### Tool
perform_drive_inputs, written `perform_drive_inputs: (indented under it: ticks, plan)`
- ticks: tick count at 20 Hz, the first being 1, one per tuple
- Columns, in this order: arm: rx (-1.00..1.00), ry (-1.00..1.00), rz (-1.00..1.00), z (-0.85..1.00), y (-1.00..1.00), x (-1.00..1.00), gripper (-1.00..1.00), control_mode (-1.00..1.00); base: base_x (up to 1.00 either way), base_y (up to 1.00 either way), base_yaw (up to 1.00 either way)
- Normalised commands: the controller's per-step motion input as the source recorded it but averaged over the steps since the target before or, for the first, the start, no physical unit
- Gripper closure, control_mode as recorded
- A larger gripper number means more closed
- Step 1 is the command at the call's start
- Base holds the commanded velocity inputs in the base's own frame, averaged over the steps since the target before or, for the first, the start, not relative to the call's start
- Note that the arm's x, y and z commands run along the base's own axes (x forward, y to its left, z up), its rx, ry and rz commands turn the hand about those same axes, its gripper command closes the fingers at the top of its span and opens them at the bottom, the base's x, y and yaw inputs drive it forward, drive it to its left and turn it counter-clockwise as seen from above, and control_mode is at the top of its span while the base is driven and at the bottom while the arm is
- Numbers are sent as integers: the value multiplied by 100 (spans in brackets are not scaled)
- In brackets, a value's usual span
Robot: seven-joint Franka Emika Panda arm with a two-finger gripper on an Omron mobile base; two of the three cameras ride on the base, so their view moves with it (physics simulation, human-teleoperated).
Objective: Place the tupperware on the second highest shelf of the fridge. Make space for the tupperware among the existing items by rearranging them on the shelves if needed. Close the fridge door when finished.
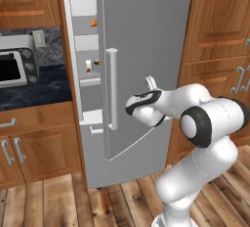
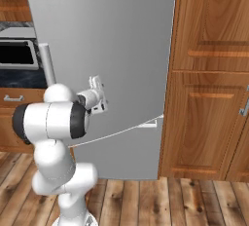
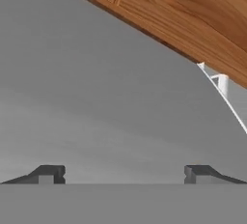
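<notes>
A simulated kitchen with wooden cabinets and a plank floor. The tall silver-grey fridge point(image 1: 90, 138) stands between the cabinets, and the fridge door point(image 1: 141, 50) is ajar, nearly shut, leaving a narrow strip of pale interior showing on its left. Through that gap a small orange vegetable point(image 1: 93, 23) sits on an upper shelf, and a tiny white bottle with a red band point(image 1: 89, 66) sits lower down. The white arm reaches toward the door's outer face, beside the long vertical handle point(image 1: 112, 88). The gripper point(image 3: 124, 174) faces the flat grey door, fingers spread wide and holding nothing. A toaster oven point(image 1: 14, 67) sits on the dark counter at left.
</notes>
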Motion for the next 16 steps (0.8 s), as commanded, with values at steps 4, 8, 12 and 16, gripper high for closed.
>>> perform_drive_inputs:
  ticks: [4,8,12,16]
  plan:
    - [6,26,-9,100,-13,43,-100,-100,0,0,0]
    - [13,22,0,100,0,64,-100,-100,0,0,0]
    - [15,20,7,94,1,71,-100,-100,0,0,0]
    - [9,24,20,52,40,58,-100,-100,0,0,0]
